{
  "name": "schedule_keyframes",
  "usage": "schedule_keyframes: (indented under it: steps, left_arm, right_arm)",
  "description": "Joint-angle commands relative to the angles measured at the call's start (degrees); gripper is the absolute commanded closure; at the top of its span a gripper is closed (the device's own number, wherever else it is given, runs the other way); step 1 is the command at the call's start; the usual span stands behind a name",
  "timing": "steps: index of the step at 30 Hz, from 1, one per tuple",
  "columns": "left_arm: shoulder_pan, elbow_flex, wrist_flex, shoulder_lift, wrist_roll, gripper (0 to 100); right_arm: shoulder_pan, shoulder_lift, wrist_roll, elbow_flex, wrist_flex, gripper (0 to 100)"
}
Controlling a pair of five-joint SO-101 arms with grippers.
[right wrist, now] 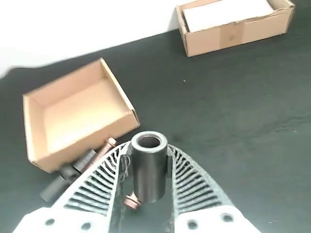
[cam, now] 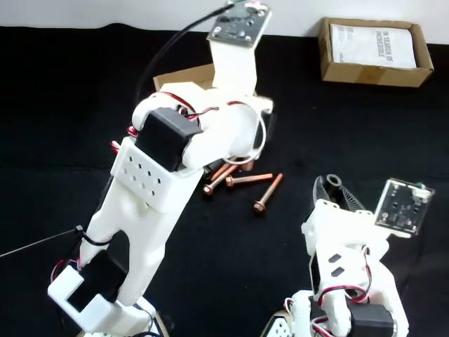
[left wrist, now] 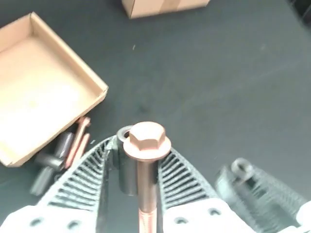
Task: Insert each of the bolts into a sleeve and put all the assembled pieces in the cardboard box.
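Observation:
My left gripper is shut on a copper bolt, hex head toward the camera, with a dark sleeve pressed beside it between the fingers. My right gripper is shut on another dark sleeve, its open end facing the camera; in the high view that right gripper stands at the lower right. The open cardboard box lies empty past both grippers. Loose bolts lie mid-table, and sleeves with a bolt rest against the box's near wall.
A second cardboard box with white paper inside stands at the back right. The left arm stretches over the table and covers most of the open box. The tabletop is black.

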Motion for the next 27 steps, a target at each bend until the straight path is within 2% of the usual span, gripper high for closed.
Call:
schedule_keyframes:
  steps: [1, 4, 6, 11, 16, 18, 23, 25, 27]
  left_arm:
    - [-1.1, -0.84, -7.21, -2.68, 1.32, 99]
    - [-1.89, 2.68, -14.95, -2.77, 0.62, 99]
    - [-1.71, 6.2, -20.04, -3.3, -2.55, 99]
    - [-1.45, 13.14, -27.6, -4.35, -7.56, 99]
    - [2.24, 28.97, -36.4, -11.21, -13.19, 99]
    - [3.38, 38.81, -44.31, -16.22, -16.09, 99]
    - [6.11, 67.12, -72.88, -30.73, -25.85, 99]
    - [7.16, 74.42, -79.03, -35.38, -27.16, 99]
    - [7.43, 78.02, -79.38, -38.9, -27.25, 99]
  right_arm:
    - [-5.85, -0.57, -2.81, -2.77, -1.27, 99.1]
    - [-11.91, -0.22, -5.45, -2.42, -1.27, 99.1]
    - [-14.2, -0.13, -6.68, -2.24, -1.27, 99.1]
    - [-14.73, -0.13, -6.51, -2.07, -1.36, 99.1]
    - [-14.81, -0.04, -6.42, 0.84, -4.62, 99.1]
    - [-14.81, -0.04, -6.42, 1.8, -6.02, 99.1]
    - [-14.81, -0.04, -6.42, 5.93, -8.84, 99.1]
    - [-14.81, 0.04, -6.33, 7.52, -9.98, 99.1]
    - [-14.81, 0.04, -4.4, 9.54, -11.47, 99.1]
